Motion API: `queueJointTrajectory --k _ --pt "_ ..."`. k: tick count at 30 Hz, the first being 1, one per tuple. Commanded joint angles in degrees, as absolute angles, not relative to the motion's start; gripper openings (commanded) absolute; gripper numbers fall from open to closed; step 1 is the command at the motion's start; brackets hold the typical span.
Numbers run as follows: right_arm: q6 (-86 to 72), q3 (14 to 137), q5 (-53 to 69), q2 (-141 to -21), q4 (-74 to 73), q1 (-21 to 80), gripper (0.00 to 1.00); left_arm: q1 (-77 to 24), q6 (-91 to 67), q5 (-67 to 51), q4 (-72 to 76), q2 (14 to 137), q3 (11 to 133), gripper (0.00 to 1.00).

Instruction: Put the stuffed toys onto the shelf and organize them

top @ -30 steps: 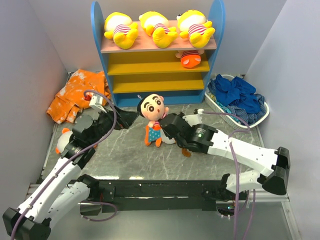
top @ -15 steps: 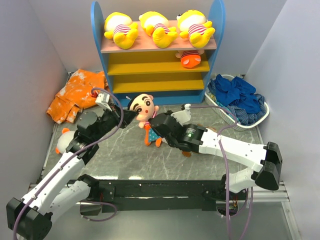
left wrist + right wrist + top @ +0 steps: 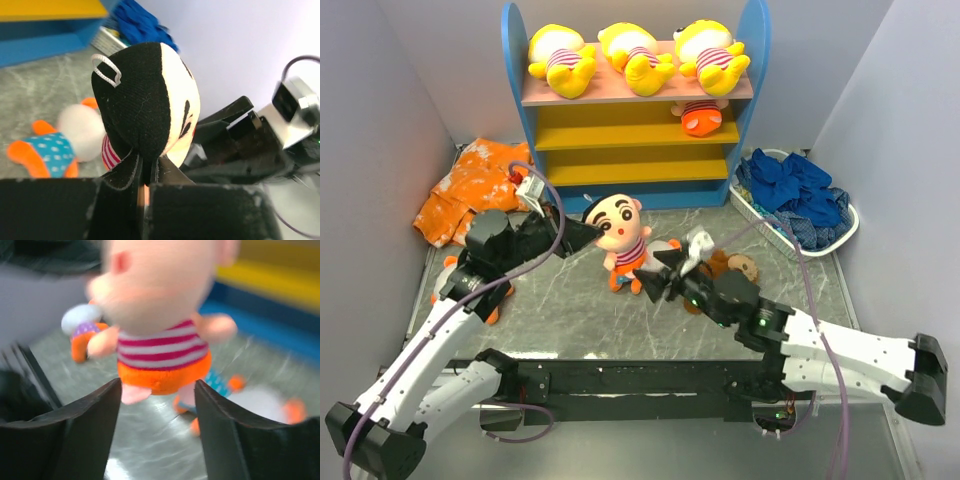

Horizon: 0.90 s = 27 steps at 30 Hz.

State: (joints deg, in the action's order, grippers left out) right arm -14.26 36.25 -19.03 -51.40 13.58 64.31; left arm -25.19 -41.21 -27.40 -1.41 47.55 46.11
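Note:
A black-haired doll [image 3: 620, 232] in a red-striped shirt and orange shorts hangs upright over the table in front of the shelf [image 3: 635, 150]. My left gripper [image 3: 586, 236] is shut on the back of its black head [image 3: 145, 100], the fingers [image 3: 119, 175] pinching the plush. My right gripper [image 3: 650, 274] stands open just below the doll's shorts [image 3: 162, 375], not touching them. Three yellow striped toys [image 3: 635, 55] lie on the pink top board, and an orange one [image 3: 700, 116] on the board below. A brown monkey [image 3: 738, 266] lies by the right arm.
A blue-dotted orange-limbed toy [image 3: 47, 156] lies on the table under the doll. Another, purple-dotted toy [image 3: 82, 332] lies by the left arm [image 3: 445, 285]. An orange-and-white cloth [image 3: 470, 185] is at the back left. A white basket [image 3: 845, 232] of dark blue cloths is at the right.
My left gripper has closed on the doll's head. My right gripper has let go of the doll, opened and pulled back towards the near edge, uncovering the monkey.

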Motion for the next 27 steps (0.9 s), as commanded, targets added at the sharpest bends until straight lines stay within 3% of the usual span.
queueJointTrajectory --k 1,11,27 --pt "30.1 29.4 -1.1 -44.7 26.0 64.3 0.71 -23.1 -45.3 -39.6 -4.7 49.9 51.7 0.01" --pt "51.2 34.1 8.8 -41.7 16.7 65.1 0.73 -20.6 -56.9 -49.4 -2.3 49.6 51.2 0.01" --pt "61.3 36.9 -6.0 -40.5 6.1 78.9 0.77 -19.1 -58.4 -50.4 -10.4 49.4 56.5 0.01"
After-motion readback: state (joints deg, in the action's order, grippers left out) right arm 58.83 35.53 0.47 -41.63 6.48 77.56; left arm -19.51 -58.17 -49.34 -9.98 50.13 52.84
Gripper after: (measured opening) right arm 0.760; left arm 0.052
